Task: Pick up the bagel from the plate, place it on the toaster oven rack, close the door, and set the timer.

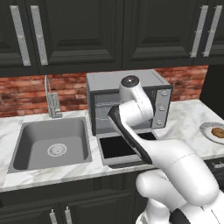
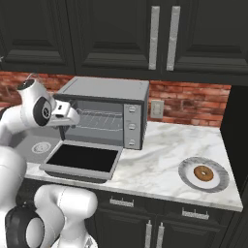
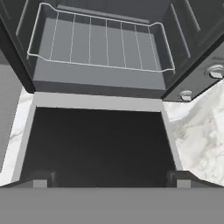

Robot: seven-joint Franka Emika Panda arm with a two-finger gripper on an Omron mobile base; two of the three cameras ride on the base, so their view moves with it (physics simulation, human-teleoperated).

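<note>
**Q:** Where does the job stand?

**A:** At its first step, by my reading. The door (image 2: 82, 159) lies dropped flat over the counter (image 2: 160, 160) edge, the rack (image 3: 100, 41) inside the oven (image 2: 104, 114) is bare, and the bagel (image 2: 203, 173) sits on the plate (image 2: 203, 174), well off to the oven's right near the counter's end.

**Q:** And the claw?

**A:** The gripper (image 3: 111, 181) hangs above the open door, facing into the oven. Its two tips stand far apart at the bottom of the hand view, with nothing between them: wide and empty.

**Q:** What does the next move call for?

**A:** Likely a long swing to the right, away from the oven and over the plate, then a descent onto the bagel with the jaws astride it before they close.

**Q:** Any catch?

**A:** The bagel is small and low on a rimmed plate, so the fingers probably need to come straight down inside the rim.
</note>
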